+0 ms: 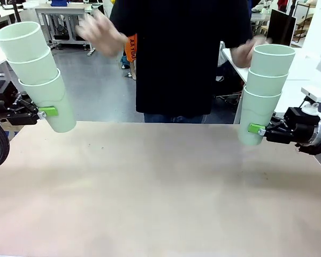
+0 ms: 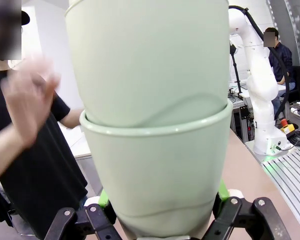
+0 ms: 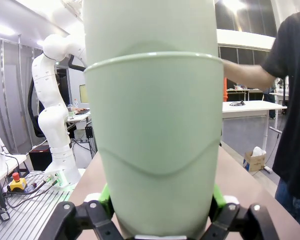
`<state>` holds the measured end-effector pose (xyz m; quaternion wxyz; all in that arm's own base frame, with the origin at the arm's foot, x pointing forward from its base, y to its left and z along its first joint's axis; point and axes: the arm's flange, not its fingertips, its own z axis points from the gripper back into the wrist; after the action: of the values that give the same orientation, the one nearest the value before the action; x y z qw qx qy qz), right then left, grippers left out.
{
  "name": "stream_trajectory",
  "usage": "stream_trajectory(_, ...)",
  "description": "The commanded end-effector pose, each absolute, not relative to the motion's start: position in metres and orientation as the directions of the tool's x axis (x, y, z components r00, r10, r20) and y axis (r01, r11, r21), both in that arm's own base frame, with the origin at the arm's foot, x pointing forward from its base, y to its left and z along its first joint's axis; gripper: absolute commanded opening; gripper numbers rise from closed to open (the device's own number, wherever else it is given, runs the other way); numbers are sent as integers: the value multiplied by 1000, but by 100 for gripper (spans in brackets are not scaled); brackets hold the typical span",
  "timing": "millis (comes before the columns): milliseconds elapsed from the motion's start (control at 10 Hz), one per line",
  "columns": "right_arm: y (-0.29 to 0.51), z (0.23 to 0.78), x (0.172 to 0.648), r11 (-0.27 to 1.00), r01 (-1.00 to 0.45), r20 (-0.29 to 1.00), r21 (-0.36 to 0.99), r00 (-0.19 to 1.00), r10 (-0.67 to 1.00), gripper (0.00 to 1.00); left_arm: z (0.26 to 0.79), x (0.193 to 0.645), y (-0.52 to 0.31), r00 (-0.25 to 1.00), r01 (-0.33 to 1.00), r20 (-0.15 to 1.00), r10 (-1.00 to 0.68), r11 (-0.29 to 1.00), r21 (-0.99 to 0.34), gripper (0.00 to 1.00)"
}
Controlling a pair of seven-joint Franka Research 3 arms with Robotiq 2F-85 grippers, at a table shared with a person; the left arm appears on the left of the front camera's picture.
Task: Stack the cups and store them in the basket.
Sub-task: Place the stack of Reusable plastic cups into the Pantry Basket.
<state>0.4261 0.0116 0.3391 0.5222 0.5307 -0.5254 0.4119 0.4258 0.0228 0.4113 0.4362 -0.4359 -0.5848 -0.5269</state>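
Observation:
Two stacks of pale mint-green cups hang above the table (image 1: 150, 182). My left gripper (image 1: 52, 111) is shut on the bottom cup of the left stack (image 1: 37, 69), three cups that lean to the left. At the right, my right gripper (image 1: 254, 128) is shut on the lowest cup of an upright stack of three (image 1: 265, 91). The left wrist view has its stack (image 2: 155, 150) clamped in the left gripper (image 2: 162, 220). Seen from the right wrist, the cups (image 3: 155, 125) sit squeezed in the right gripper (image 3: 160, 215). The basket is out of view.
A person in a black shirt (image 1: 182, 53) stands at the far edge between the stacks, both hands (image 1: 99, 32) raised and blurred. A white side table (image 1: 305, 80) stands at the far right. Each wrist view catches the other white arm (image 2: 262, 100) (image 3: 55, 100).

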Motion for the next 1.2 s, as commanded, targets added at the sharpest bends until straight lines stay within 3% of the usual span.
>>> stream_trajectory(0,14,343,427,115,-988,987,101,85,-137,83,416,425,23,-253,967,965,64,57,250,86)
stream_trajectory(1100,14,343,427,115,-988,987,101,85,-137,83,416,425,23,-253,967,965,64,57,250,86)
